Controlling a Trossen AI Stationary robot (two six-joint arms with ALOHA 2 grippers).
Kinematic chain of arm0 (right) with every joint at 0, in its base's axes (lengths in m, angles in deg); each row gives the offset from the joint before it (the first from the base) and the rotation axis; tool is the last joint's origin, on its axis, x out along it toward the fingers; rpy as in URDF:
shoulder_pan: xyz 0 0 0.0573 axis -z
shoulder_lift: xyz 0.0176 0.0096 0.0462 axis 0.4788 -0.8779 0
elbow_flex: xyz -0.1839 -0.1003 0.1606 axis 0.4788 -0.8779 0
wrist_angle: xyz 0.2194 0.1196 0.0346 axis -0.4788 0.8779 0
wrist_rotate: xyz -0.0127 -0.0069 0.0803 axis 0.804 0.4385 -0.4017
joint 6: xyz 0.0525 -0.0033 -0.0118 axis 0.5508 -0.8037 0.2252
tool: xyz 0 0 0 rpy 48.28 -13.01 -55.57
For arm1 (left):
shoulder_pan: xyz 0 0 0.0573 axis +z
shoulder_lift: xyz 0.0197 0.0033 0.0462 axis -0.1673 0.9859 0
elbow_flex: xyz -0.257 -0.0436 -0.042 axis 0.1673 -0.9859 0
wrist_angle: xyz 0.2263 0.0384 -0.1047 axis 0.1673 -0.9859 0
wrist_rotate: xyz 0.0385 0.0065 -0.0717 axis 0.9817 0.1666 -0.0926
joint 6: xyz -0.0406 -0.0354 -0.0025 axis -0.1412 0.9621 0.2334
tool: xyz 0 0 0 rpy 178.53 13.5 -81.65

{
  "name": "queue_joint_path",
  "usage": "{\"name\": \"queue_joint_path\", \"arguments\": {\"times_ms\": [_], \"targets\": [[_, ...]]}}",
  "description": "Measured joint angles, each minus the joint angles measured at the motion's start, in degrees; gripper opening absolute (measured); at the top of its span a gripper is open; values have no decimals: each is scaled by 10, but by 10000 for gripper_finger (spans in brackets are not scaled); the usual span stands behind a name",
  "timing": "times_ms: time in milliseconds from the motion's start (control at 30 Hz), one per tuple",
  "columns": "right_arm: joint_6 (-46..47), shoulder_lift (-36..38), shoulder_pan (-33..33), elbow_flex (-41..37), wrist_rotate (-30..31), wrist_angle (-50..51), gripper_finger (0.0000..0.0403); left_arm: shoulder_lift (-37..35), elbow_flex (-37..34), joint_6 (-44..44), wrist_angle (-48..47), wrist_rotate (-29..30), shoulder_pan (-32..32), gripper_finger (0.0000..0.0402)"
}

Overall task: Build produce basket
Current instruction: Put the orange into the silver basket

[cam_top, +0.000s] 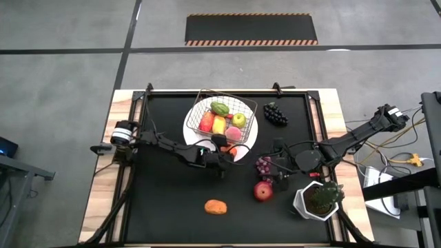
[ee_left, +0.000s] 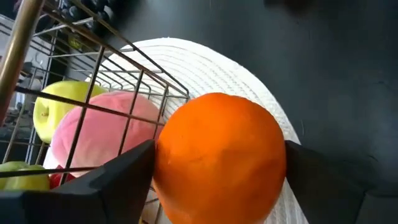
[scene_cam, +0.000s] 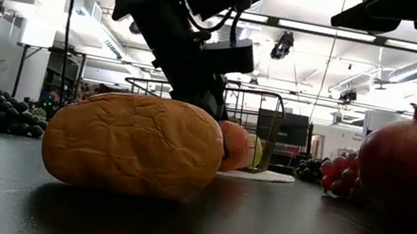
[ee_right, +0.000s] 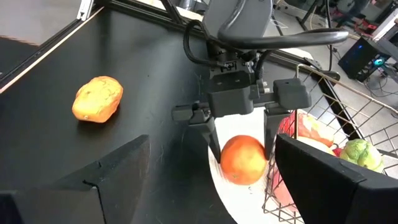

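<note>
my left gripper [ee_right: 241,148] pinched an orange [ee_right: 243,159] over the white plate [cam_top: 246,147], just beside the wire basket [cam_top: 252,107] of produce near the table's far edge. my right gripper [cam_top: 279,172] hung spread by the pomegranate [cam_top: 262,191].

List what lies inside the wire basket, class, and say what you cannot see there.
The basket on the white plate holds a green pepper, a green apple, a pink peach, a yellow fruit and a red one. Anything beneath them is covered.
</note>
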Motion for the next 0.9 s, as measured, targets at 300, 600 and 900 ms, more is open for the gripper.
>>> {"name": "queue_joint_path", "arguments": {"times_ms": [300,600,900], "targets": [[0,0,0,0,0,0,327,0,0,13,-1,4,-4,286],[6,-1,0,0,0,-20,327,-68,1,13,23,14,-32,284],[-88,-53,0,-40,0,-238,327,-139,-13,10,195,15,-69,283]]}}
